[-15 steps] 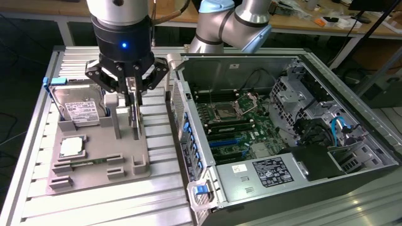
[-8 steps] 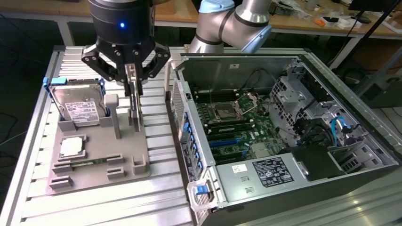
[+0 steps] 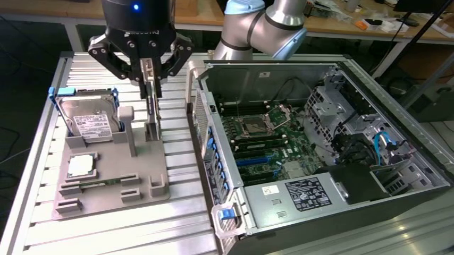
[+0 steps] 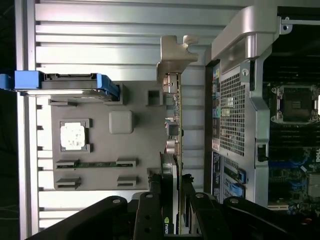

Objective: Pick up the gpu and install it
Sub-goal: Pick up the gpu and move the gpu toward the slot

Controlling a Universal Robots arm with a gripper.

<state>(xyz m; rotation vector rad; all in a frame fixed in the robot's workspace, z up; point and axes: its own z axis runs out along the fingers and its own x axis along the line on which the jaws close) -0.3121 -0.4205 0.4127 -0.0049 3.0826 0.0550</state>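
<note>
The gpu (image 3: 152, 114) is a thin card standing on edge, its lower end at the upright post of the grey holder (image 3: 106, 199). My gripper (image 3: 148, 79) hangs straight above and is shut on the card's upper edge. In the wrist view the gpu (image 4: 174, 125) appears edge-on with its silvery bracket (image 4: 175, 55) at the far end, and my gripper (image 4: 172, 205) clamps it between black fingers (image 4: 150, 210). Whether the card has left the holder's slot I cannot tell.
A hard drive (image 3: 89, 119) in a blue frame and a square processor chip (image 3: 82, 166) sit on the holder. The open computer case (image 3: 369, 79) lies at the exterior view's right, its motherboard (image 3: 266, 143) exposed. The case's rear wall (image 3: 206, 133) stands close beside the card.
</note>
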